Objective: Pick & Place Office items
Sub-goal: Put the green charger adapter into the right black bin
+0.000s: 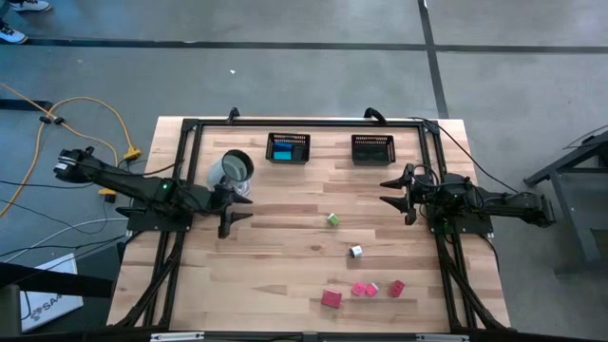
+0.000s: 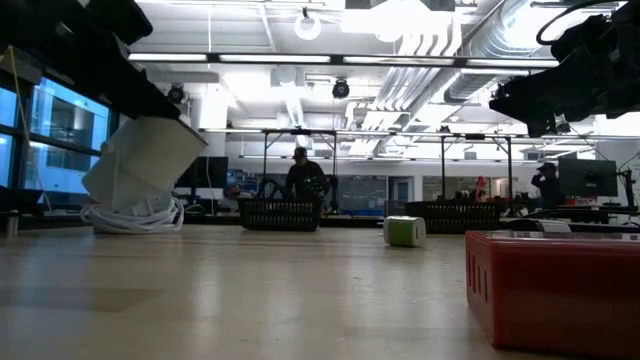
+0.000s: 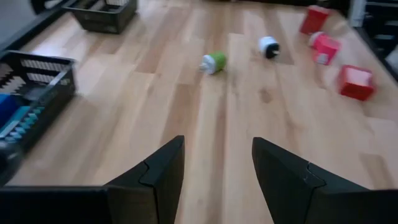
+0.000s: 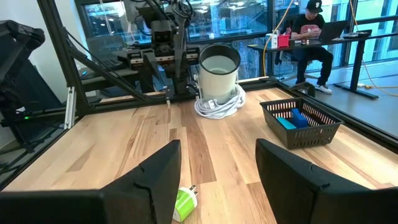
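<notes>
Office items lie scattered on the table (image 1: 275, 275): a green piece (image 1: 332, 219) near the middle, a black-and-white piece (image 1: 355, 252) just below it, and four red and pink pieces (image 1: 362, 290) toward the front edge. Blue and teal pieces (image 1: 285, 152) already sit in the left basket (image 1: 288, 148); the right basket (image 1: 372, 149) looks empty. Our left end effector (image 1: 231, 214) hangs spread and empty beside a white cup (image 1: 231, 171) with a coiled cord. Our right end effector (image 1: 399, 190) is likewise spread and empty, in front of the right basket. We judge we are between picks, with six pieces left. The green piece looks the natural next target: whichever arm goes must travel over, centre its fingers (image 3: 163, 177) on either side, descend, and close before carrying it to a basket.
</notes>
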